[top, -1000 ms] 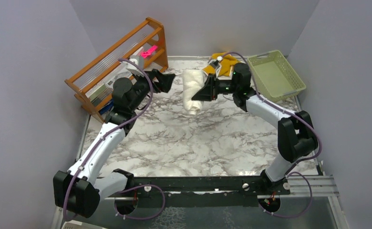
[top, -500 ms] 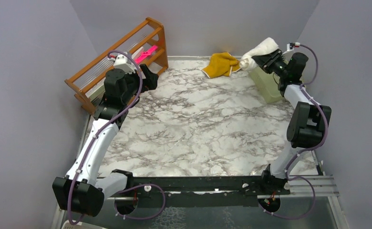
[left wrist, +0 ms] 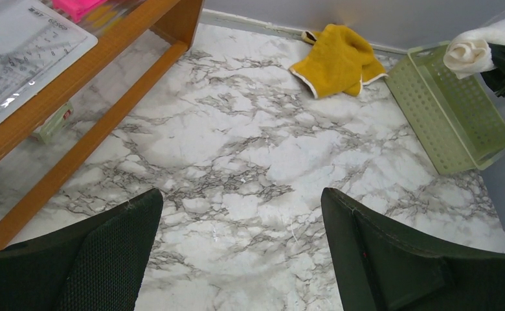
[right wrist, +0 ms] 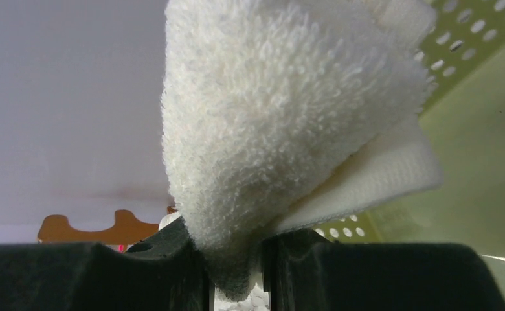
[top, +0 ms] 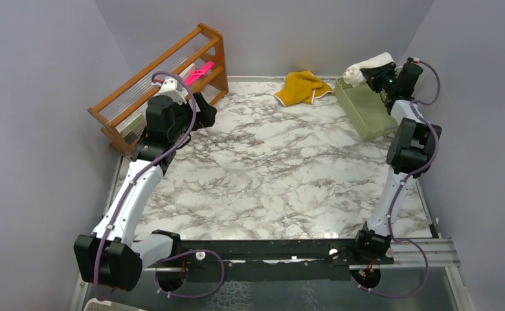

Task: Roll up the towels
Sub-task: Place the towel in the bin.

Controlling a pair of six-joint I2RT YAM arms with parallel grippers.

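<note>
We log R gripper (right wrist: 234, 275) clamped on rolled cream towel (top: 368, 65), held over far corner of green basket (top: 366, 110). L gripper (left wrist: 240, 253) spread wide, empty, by wooden rack (top: 159, 78). Crumpled yellow towel (top: 302, 87) lies on table (top: 269, 175) near back wall.

The cream-white towel (top: 368, 65) at the upper right of the frame is plain. The mustard-yellow towel (left wrist: 338, 59), upper centre, has a thin white edging. The basket (left wrist: 418, 110) is pale green, dotted with rows of small holes. The table (top: 269, 175) is white marble veined in grey. The rack (top: 153, 81), upper left, is orange-brown wood and holds a bright pink item (top: 199, 70).
</note>
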